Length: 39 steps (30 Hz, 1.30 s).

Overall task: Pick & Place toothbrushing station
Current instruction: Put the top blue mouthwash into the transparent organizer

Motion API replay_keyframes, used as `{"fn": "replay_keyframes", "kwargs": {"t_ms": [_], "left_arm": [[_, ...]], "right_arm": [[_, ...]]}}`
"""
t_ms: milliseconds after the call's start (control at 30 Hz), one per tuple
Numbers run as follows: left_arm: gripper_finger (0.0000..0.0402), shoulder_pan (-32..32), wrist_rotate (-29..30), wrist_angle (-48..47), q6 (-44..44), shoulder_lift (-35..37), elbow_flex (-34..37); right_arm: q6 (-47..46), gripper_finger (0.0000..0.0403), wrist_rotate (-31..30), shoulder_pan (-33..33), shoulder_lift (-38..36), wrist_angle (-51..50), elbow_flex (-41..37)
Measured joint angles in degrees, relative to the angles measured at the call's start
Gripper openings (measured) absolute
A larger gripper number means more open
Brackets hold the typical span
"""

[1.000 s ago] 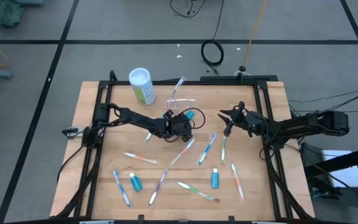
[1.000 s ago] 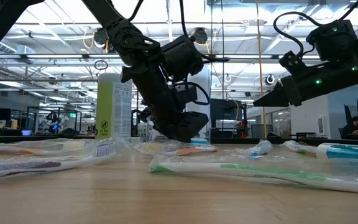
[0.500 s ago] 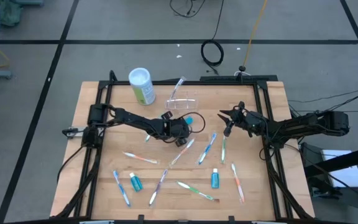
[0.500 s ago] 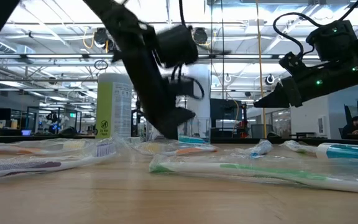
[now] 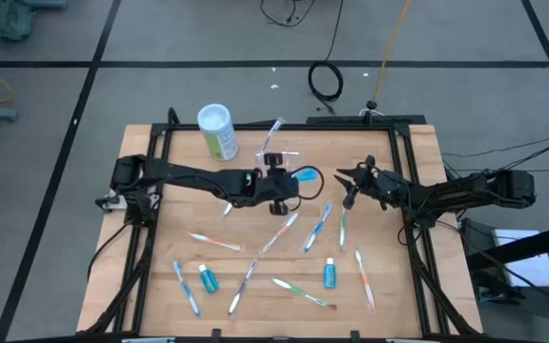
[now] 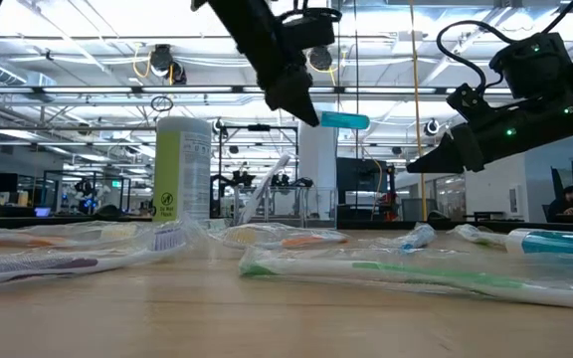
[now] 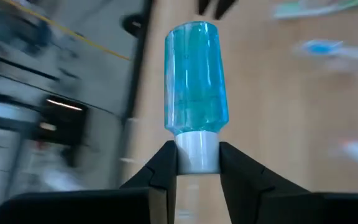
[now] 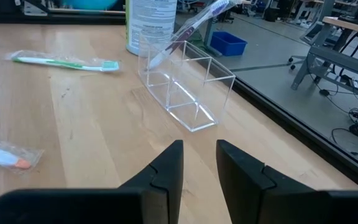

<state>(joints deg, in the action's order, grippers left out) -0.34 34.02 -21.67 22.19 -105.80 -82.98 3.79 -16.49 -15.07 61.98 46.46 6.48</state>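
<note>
The left gripper pinches a blue tube by its white cap. The clear holder stands at the table's far middle; light, stiff and slippery, best gripped by a wall.

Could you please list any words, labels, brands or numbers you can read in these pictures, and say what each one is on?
None can be read.
Green canister: dark print and a round mark on its label, too small to read.
Blue tube held in the left hand: no lettering shows.
Clear holder: no markings.
Wrapped toothbrushes: no legible print.
</note>
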Motion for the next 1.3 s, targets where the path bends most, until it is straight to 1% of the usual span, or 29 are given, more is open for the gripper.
{"fn": "replay_keyframes", "kwargs": {"t_ms": [100,133,267,333,533,633,767,900,1167,1300], "left_arm": [[0.0086,0.9,4.8,-1.1,9.2,0.0,-0.5],[0.0086,1.4,5.5,-2.1,12.7,0.0,-0.7],[0.0086,4.1,5.1,-9.2,25.3,-0.1,-0.7],[0.0086,5.9,5.1,-10.6,30.9,-0.1,-0.6],[0.0086,11.9,5.7,-6.3,52.6,0.0,-0.6],[0.0086,14.6,5.5,-5.9,62.7,0.0,-0.6],[0.0092,16.9,7.0,-5.7,69.7,0.0,-0.6],[0.0103,17.7,7.9,-5.6,77.0,0.0,-0.6],[0.0095,17.5,7.5,-5.1,82.3,0.0,-0.6],[0.0097,17.7,6.8,-4.8,83.2,-2.1,-0.7]], "right_arm": [[0.0,0.0086,0.0,0.0,0.0,0.0,0.0],[0.0,0.0086,0.0,0.0,0.0,0.0,0.0],[0.0,0.0086,0.0,0.0,0.0,0.0,0.0],[-0.1,0.0086,0.0,0.0,0.0,0.0,0.0],[-0.1,0.0086,0.0,0.0,0.0,0.0,0.0],[0.0,0.0086,0.0,0.0,0.0,0.0,0.0],[0.0,0.0086,0.0,0.0,0.0,0.0,0.0],[0.1,0.0086,0.0,0.0,0.0,0.0,0.0],[0.1,0.0086,0.1,0.0,0.0,0.0,0.0],[0.1,0.0086,0.1,0.0,0.0,0.0,0.0]]}}
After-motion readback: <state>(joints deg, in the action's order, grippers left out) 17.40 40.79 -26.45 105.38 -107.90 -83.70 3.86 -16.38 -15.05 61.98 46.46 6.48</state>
